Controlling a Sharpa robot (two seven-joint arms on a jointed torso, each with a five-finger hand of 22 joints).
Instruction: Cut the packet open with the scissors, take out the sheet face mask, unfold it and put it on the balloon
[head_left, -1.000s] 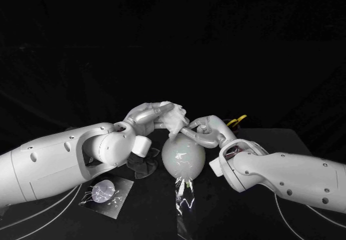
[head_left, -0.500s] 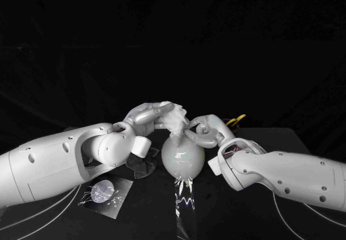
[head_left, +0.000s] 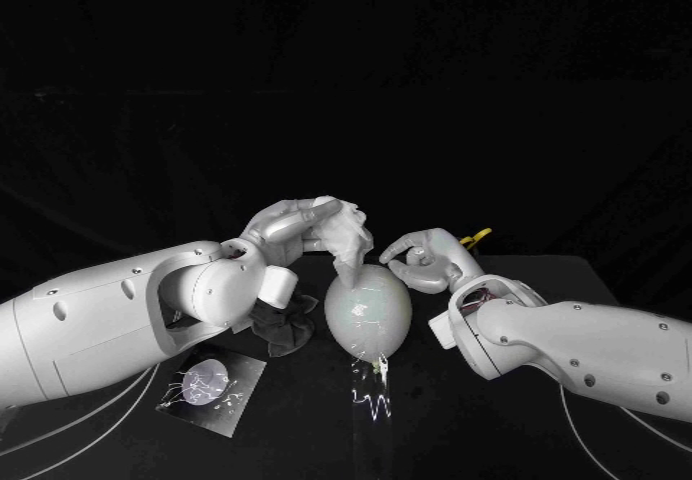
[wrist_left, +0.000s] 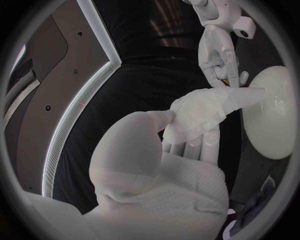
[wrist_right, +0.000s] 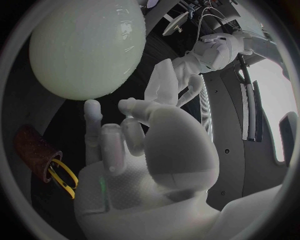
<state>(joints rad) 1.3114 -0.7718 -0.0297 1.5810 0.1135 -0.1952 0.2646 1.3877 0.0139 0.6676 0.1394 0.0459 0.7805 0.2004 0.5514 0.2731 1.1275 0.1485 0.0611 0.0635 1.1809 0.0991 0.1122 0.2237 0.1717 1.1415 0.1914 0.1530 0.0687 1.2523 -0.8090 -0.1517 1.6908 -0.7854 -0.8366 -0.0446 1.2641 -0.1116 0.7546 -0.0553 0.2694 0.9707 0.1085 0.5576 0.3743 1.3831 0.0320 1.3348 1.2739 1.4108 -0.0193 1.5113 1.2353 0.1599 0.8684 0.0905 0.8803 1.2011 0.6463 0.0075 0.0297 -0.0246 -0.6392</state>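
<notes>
Centre frame, 1 balloon (head_left: 368, 310) w/ 1 face mask (head_left: 348, 236) bunched just over its top, gripped by left hand (head_left: 289, 230); right hand (head_left: 427, 262) beside balloon, fingers loosely apart, holding nothing; 1 packet (head_left: 211, 386) lower left.

White arms (head_left: 101, 320), silver hands (head_left: 284, 228), possibly cables (head_left: 90, 420)

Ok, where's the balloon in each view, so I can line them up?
Head view: balloon at the centre, between the two arms.
Left wrist view: balloon at the circle's rim, just past the mask's tip.
Right wrist view: balloon looms large beyond the right hand.
Shared landmark: the mask held by the left hand, its tip at the balloon.
</notes>
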